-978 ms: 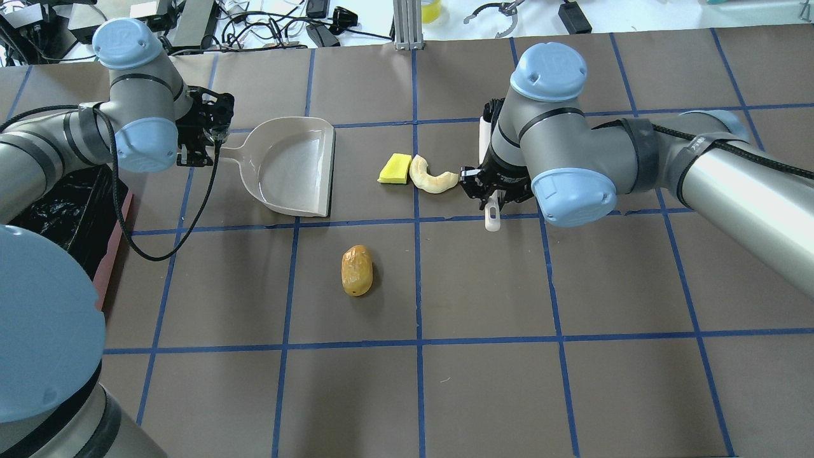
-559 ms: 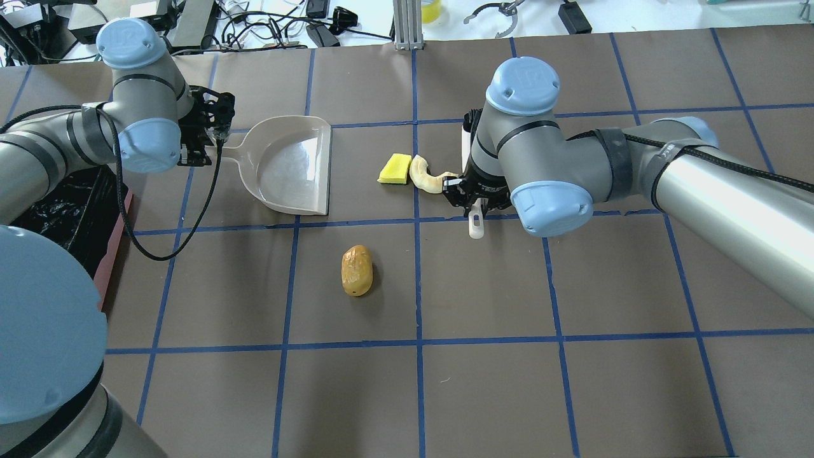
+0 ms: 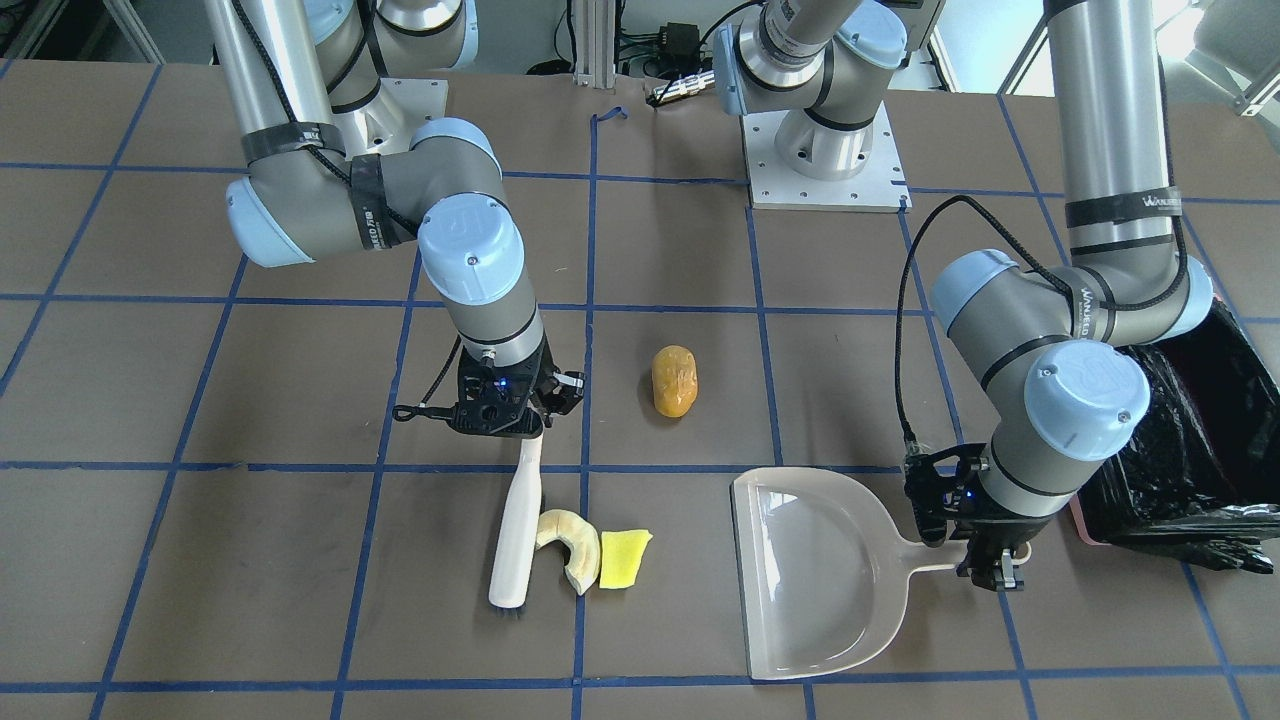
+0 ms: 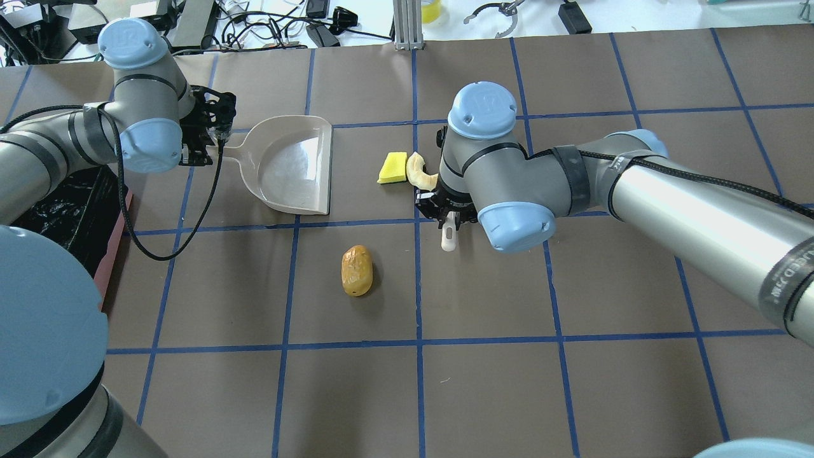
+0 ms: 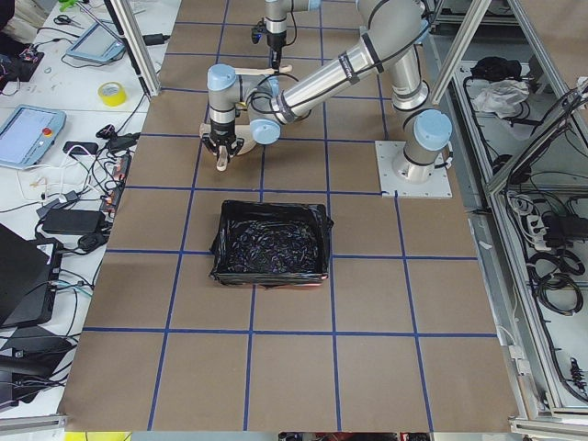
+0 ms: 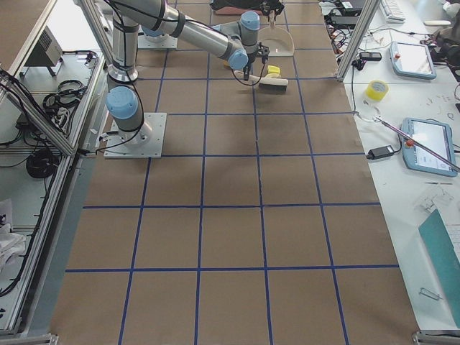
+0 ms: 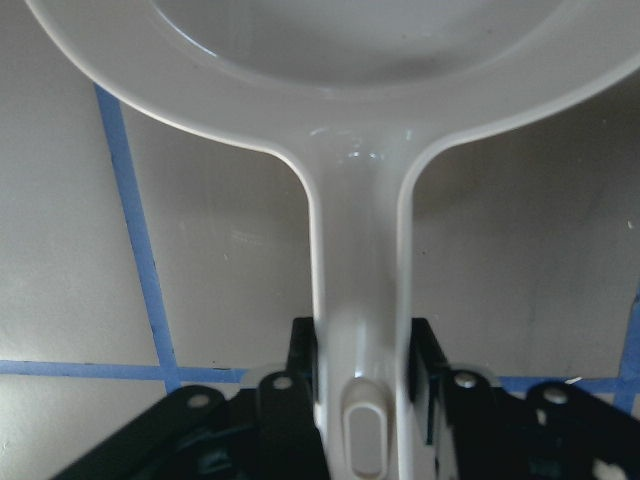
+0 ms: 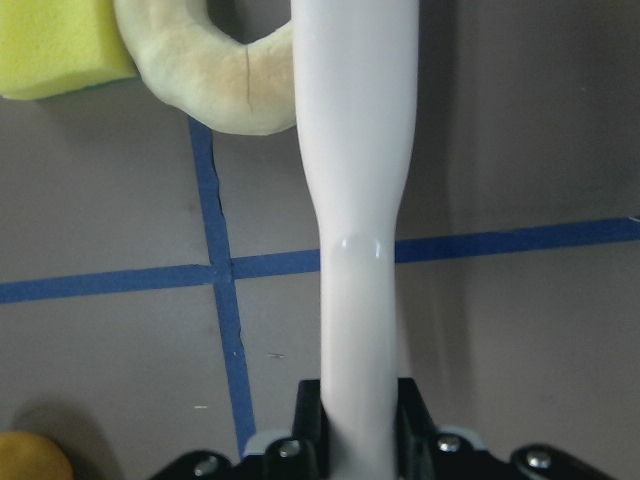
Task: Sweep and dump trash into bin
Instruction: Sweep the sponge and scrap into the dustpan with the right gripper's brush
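My right gripper is shut on the white brush's handle, and the brush lies along the table. The pale cream crescent rests against the brush, touching the yellow wedge on its other side. Both also show in the right wrist view, the crescent and the wedge. The orange-brown lump lies apart, nearer the robot. My left gripper is shut on the handle of the translucent grey dustpan, whose mouth faces the wedge. The black-lined pink bin stands behind the left arm.
Brown table with a blue tape grid. The two arm bases stand at the robot's edge. Cables and equipment and an aluminium post lie beyond the far edge. An open stretch of table separates the dustpan's mouth from the wedge.
My right arm has moved left with the brush. The dustpan and left arm have barely shifted. The orange lump has not moved.
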Controlling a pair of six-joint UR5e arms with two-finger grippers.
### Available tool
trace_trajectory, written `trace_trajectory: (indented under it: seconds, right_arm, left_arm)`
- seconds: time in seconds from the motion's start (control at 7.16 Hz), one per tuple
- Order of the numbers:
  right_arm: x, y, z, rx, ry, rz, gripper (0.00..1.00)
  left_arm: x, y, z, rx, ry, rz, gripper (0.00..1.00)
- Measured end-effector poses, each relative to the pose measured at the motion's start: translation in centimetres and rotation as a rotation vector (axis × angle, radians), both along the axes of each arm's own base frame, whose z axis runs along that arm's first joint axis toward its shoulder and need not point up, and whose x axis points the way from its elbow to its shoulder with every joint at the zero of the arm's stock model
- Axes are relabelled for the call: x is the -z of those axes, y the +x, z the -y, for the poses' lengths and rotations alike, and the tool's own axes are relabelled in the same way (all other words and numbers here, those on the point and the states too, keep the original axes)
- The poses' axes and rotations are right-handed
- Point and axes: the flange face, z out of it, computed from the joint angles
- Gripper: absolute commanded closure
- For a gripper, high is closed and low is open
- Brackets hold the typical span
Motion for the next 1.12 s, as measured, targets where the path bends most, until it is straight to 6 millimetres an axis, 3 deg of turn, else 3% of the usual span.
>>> trace_trajectory:
  seconds: [0.56, 1.12]
  right_arm:
    - [-0.1, 4.2, 0.2, 0.055, -0.012, 0.11, 1.0]
    - [0.1, 10.6, 1.8, 0.057, -0.015, 0.165, 1.0]
  left_arm:
    - [-0.1, 0.0, 0.0, 0.001, -0.001, 0.001, 1.0]
    - [-0.1, -0.1, -0.1, 0.003, 0.0, 0.0, 1.0]
